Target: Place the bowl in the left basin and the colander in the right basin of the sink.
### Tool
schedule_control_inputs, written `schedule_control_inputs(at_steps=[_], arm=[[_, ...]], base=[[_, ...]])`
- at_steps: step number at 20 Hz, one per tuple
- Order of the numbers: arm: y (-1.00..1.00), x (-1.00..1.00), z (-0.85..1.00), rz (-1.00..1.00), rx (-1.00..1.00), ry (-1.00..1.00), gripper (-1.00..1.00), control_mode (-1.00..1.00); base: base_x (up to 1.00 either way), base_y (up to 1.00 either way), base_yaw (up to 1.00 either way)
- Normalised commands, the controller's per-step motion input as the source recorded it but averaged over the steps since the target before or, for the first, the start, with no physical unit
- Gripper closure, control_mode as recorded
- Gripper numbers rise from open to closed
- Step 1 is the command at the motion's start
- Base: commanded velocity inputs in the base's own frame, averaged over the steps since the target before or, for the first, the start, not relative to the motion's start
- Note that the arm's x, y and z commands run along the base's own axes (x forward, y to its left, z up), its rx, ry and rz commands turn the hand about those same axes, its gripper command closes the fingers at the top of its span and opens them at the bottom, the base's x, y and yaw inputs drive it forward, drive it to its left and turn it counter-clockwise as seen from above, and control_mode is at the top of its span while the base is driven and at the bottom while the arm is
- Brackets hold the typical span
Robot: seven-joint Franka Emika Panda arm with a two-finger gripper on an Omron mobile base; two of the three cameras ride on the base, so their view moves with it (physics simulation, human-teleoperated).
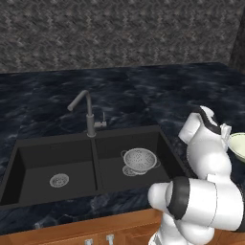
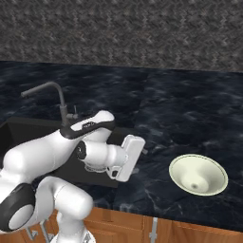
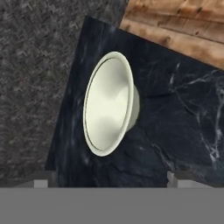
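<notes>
Gripper: I see its two fingertips (image 3: pixel 109 178) spread wide at the bottom of the hand view, nothing between them; it is released and grasps nothing.
Arm: from the right base view I see the hand (image 2: pixel 127 157) reaching out sideways above the counter's front edge, between the sink and the bowl, apart from both.
Bowl: the bowl (image 2: pixel 198 174) sits upright on the dark marble counter (image 2: pixel 190 104), to the right of the sink (image 1: pixel 57 143) and near the counter's front edge; in the hand view I look straight into the bowl (image 3: pixel 109 103), ahead of the fingertips and not touching them.
Colander: I see the colander (image 1: pixel 139 160) resting upright in the right basin (image 1: pixel 158 143), by its drain.
Left basin: the left basin (image 1: pixel 43 158) holds its round silver drain (image 1: pixel 59 180).
Faucet: the grey faucet (image 1: pixel 86 111) stands behind the divider, its spout turned toward the left.
</notes>
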Motion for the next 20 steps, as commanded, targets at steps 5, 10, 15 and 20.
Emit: schedule_control_inputs(at_steps=[5,10,15,20], arm=[[-0.16,-0.01,0.22,-0.13,0.00,0.11,-1.00,-1.00],[-0.19,0.09,0.00,-0.03,0.02,0.07,-1.00,-1.00],[-0.35,0.05,0.00,-0.06,0.04,0.01,-1.00,-1.00],[-0.37,0.01,-0.02,-0.04,0.03,0.00,-1.00,-1.00]], base=[[0.00,0.00,0.00],[0.00,0.00,0.00],[0.00,0.00,0.00],[0.00,0.00,0.00]])
